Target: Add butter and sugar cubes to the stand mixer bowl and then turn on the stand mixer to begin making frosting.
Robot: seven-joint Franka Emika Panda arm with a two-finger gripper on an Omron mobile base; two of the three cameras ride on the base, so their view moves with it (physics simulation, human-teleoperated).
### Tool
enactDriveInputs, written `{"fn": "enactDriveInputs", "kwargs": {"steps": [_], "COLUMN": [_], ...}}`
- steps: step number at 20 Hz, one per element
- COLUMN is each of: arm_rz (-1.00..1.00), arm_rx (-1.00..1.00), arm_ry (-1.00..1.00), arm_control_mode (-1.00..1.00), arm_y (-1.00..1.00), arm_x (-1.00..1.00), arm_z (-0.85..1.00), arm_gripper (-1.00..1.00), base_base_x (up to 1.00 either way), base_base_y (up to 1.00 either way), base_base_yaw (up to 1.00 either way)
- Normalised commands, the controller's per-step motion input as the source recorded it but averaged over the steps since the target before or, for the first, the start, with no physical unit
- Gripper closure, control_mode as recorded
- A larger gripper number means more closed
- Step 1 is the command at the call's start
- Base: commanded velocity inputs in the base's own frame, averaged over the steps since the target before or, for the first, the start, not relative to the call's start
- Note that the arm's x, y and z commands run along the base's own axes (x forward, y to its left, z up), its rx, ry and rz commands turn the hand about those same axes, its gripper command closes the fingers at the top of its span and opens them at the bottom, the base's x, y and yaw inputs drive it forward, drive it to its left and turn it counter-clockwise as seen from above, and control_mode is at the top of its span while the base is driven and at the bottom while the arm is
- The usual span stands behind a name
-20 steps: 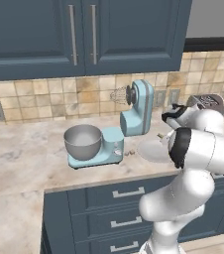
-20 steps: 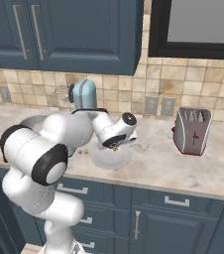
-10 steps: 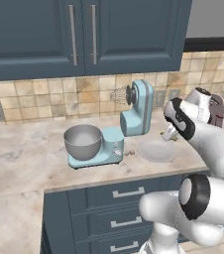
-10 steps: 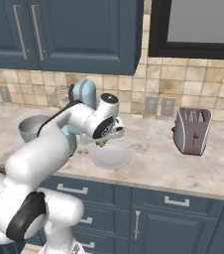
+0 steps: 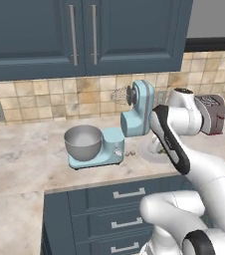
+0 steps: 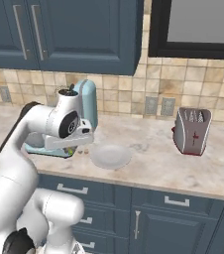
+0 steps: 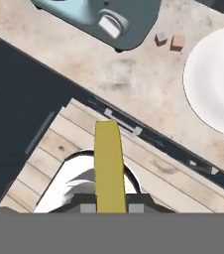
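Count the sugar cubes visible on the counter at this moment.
2. Both sugar cubes lie side by side on the counter, between the stand mixer base and the white plate. More could be hidden behind the arm.

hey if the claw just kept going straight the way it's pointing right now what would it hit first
Judging by the hand view, the claw, shut on the butter, points down past the counter edge. It would probably meet the wooden floor first, though depth is unclear.

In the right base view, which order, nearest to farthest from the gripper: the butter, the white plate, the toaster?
1. butter: held between the gripper fingers.
2. white plate: beside it, on the counter.
3. toaster: far right.
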Motion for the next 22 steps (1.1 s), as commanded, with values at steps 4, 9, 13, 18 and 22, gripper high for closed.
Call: {"fn": "enactDriveInputs", "kwargs": {"steps": [4,9,13,18,22], "arm_rz": [0.00,0.00,0.00,0.00,0.00], "arm_rx": [-0.06,-0.05,-0.01,0.00,0.00], "arm_ry": [0.01,0.00,0.00,0.06,0.00], "arm_control_mode": [-1.00,-1.00,-1.00,-1.00,-1.00], "arm_y": [1.00,1.00,0.96,0.77,0.58], "arm_x": [-0.25,-0.02,0.16,0.42,0.47], "arm_z": [0.14,0.17,0.21,0.26,0.23], "arm_gripper": [1.00,1.00,1.00,1.00,1.00], "base_base_x": [0.00,0.00,0.00,0.00,0.00], "base_base_y": [0.00,0.00,0.00,0.00,0.00], "base_base_yaw": [0.00,0.00,0.00,0.00,0.00]}}
